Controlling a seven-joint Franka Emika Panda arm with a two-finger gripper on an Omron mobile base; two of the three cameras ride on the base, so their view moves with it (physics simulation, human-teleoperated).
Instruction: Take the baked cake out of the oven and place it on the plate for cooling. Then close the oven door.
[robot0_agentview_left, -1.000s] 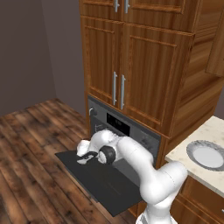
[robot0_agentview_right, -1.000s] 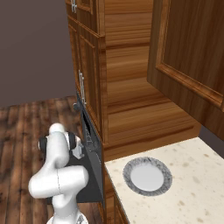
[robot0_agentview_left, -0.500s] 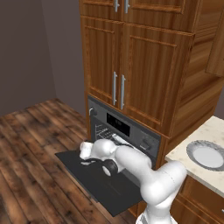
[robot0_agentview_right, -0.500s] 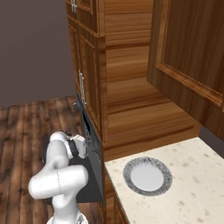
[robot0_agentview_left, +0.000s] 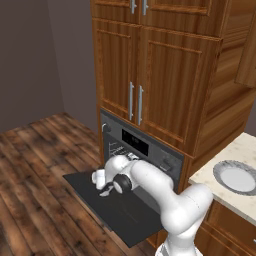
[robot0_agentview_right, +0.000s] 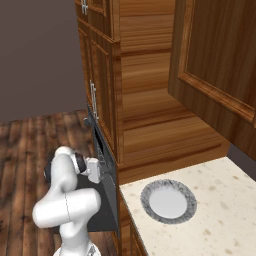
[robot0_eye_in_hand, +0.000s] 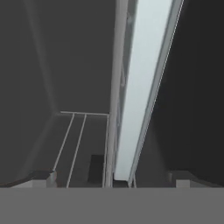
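Oven door (robot0_agentview_left: 117, 210) lies fully dropped, flat and level in front of the oven (robot0_agentview_left: 142, 150), whose cavity is open behind it. The arm reaches low over the door, with the tool (robot0_agentview_left: 101, 181) at the mouth of the cavity; in the right base view the tool (robot0_agentview_right: 96, 169) sits right at the oven front. Hand view: the two tips (robot0_eye_in_hand: 41, 177) stand wide apart with nothing between them, so the tool is open and empty. That view looks into the dark cavity, with wire rack bars (robot0_eye_in_hand: 72, 144) and the pale baking tray (robot0_eye_in_hand: 142, 87) seen almost edge-on. The baked cake cannot be made out from here; presumably it sits on the tray further in. The plate (robot0_agentview_right: 168, 201) waits on the speckled counter (robot0_agentview_right: 220, 210), to the right of the oven and well apart from the tool. Step in hand, as judged: reach in for the cake. To do it well, keep the jaws wide, roll the hand until the tray top is visible, centre on the small wedge before closing, and stay clear of the rack bars and cavity walls.
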